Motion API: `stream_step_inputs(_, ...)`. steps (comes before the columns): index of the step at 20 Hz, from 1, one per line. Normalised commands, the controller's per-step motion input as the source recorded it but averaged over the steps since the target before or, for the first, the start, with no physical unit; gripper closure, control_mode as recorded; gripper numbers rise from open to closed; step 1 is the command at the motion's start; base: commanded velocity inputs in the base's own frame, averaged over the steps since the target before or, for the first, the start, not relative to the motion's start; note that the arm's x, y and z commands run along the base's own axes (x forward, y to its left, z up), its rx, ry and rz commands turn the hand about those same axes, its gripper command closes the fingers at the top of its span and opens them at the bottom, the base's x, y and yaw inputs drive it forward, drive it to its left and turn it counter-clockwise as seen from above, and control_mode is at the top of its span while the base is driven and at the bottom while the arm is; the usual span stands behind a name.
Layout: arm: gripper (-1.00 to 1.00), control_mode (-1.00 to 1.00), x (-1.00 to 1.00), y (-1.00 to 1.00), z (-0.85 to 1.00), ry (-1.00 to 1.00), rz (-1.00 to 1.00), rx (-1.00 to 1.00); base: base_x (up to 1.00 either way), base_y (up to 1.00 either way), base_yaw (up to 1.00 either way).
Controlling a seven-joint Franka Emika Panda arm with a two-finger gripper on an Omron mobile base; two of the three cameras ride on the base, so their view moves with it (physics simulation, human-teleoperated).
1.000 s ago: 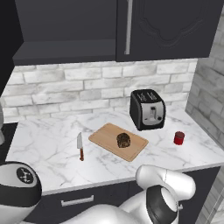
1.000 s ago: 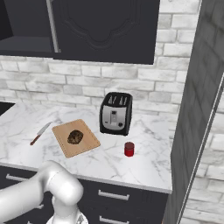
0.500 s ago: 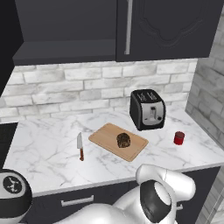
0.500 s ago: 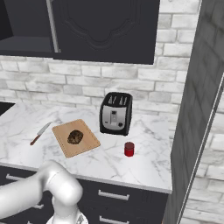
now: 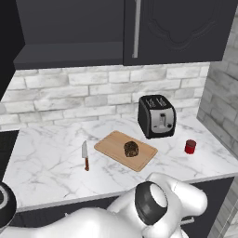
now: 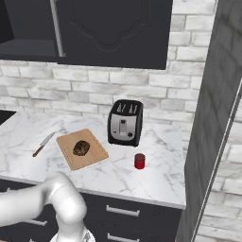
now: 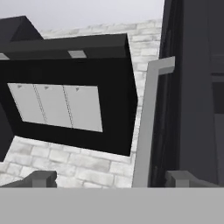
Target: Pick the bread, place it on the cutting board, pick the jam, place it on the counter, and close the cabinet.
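The bread (image 5: pixel 131 148) is lying on the cutting board (image 5: pixel 114 145), sitting between the knife (image 5: pixel 85 155) and the toaster (image 5: pixel 156 116), the jam (image 5: pixel 190 146) standing right of them on the counter (image 5: pixel 46 158).

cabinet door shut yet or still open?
Open. In the left base view the cabinet shows a bare shelf and dark interior left of the door's handle; the hand view looks past the door's edge into the open box.

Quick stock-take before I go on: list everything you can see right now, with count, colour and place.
bread: one, dark brown, on the cutting board
cutting board: one, light wood, mid-counter
jam: one, red, on the counter right of the toaster
toaster: one, black, by the brick wall
knife: one, red handle, left of the board
counter: one, white marble
cabinet: one, dark charcoal, door open
gripper: one, open, near the cabinet handle
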Motion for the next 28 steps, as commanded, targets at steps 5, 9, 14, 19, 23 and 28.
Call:
stream_step_inputs(5, -1.00, -1.00, 0.00, 0.17, 0.00, 0.00, -0.19, 0.00, 0.00, 0.00, 0.00)
stream_step_inputs(9, -1.00, -1.00, 0.01, 0.00, 0.00, 0.00, -0.25, 0.00, 0.00, 0.00, 0.00)
stream_step_inputs(14, -1.00, -1.00, 0.09, 0.00, 0.00, 0.00, -0.29, 0.00, 0.00, 0.00, 0.00)
stream_step_inputs(19, -1.00, -1.00, 0.18, 0.00, 0.00, 0.00, -0.28, 0.00, 0.00, 0.00, 0.00)
stream_step_inputs(23, -1.00, -1.00, 0.28, 0.00, 0.00, 0.00, -0.28, 0.00, 0.00, 0.00, 0.00)
stream_step_inputs(28, -1.00, -1.00, 0.40, 0.00, 0.00, 0.00, -0.28, 0.01, 0.00, 0.00, 0.00)
